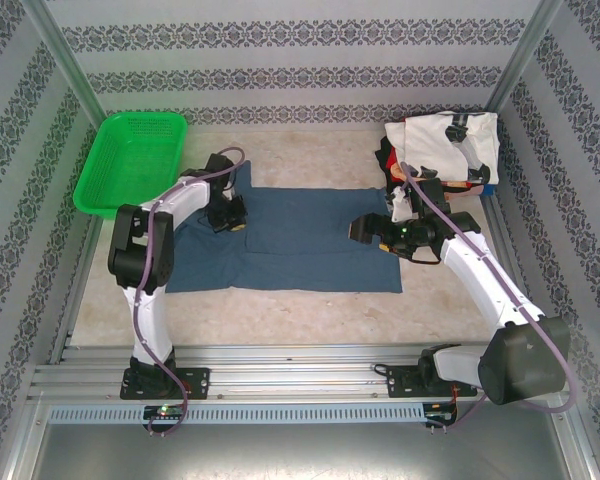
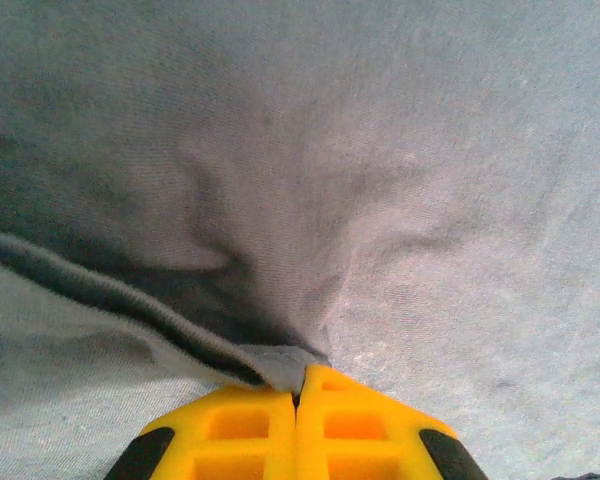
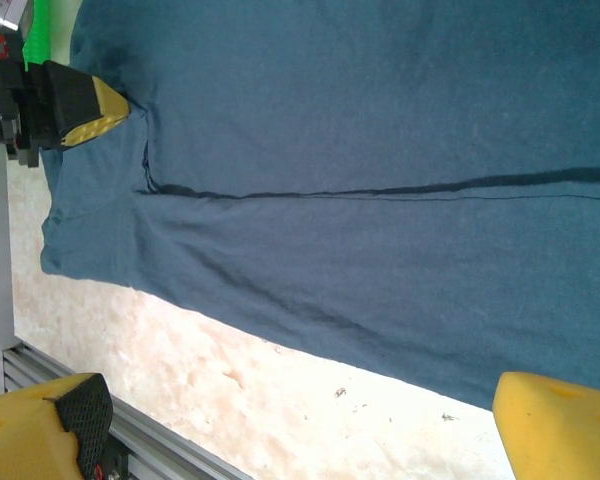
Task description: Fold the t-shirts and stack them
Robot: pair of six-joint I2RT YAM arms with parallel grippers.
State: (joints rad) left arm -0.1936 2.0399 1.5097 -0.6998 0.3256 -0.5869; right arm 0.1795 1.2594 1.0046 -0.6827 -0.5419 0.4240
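White and black, your left arm (image 1: 145, 320) rises from its base, then bends forward and down; the left gripper (image 1: 228, 214) points at the table (image 1: 280, 320), its yellow fingertips (image 2: 335, 395) pressed together on a raised fold of blue cloth; your right arm (image 1: 480, 275) leans inward from the right, and the right gripper (image 1: 372, 231) hangs with the jaws wide apart, gripping nothing; the green mesh basket (image 1: 130, 160) stands at the far left corner; a pile of other shirts (image 1: 445, 140) lies at the far right corner, a white printed one on top; the slate-blue t-shirt (image 1: 300, 240) lies spread flat in the middle, its left end pinched by the left gripper, its right end under the right gripper.
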